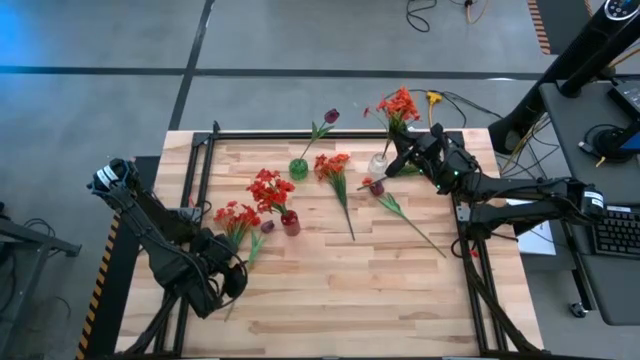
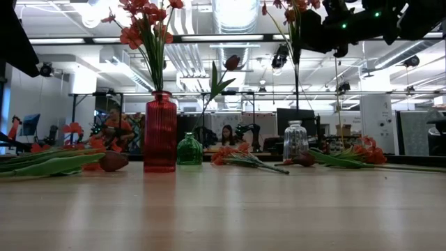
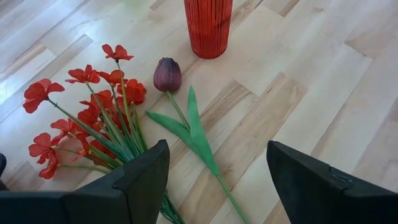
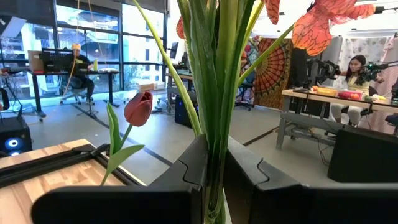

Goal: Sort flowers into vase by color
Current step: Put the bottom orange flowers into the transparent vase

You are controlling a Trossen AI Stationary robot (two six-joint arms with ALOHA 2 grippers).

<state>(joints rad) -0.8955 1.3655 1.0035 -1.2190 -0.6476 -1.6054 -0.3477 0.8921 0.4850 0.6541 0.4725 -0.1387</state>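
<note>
My right gripper (image 1: 402,157) (image 4: 214,168) is shut on an orange-red flower stem (image 1: 398,104) that stands upright over the clear vase (image 1: 378,165) (image 2: 295,139). The stem's lower end reaches the vase mouth. The red vase (image 1: 290,222) holds red blooms (image 1: 268,188). The green vase (image 1: 298,168) holds a purple tulip (image 1: 330,116). Lying on the table are a red bunch (image 3: 93,112), a purple tulip (image 3: 167,73), an orange-red bunch (image 1: 333,165) and another purple tulip (image 1: 376,187). My left gripper (image 1: 236,270) (image 3: 217,168) is open just above the stems of the red bunch and the tulip. My right gripper pinches the orange-red flower's green stems (image 4: 214,134) between its two fingers, well below the blooms. The fingers come level from the table's right side and lie across the stems. The flower stands upright, blooms above the gripper, its lower end at the clear vase's mouth (image 2: 295,124).
The three vases stand across the middle of the table, the red one (image 2: 160,132) nearest, the green one (image 2: 189,150) and the clear one farther back. Bare wood lies along the near edge (image 1: 340,310). People and desks show in the room behind.
</note>
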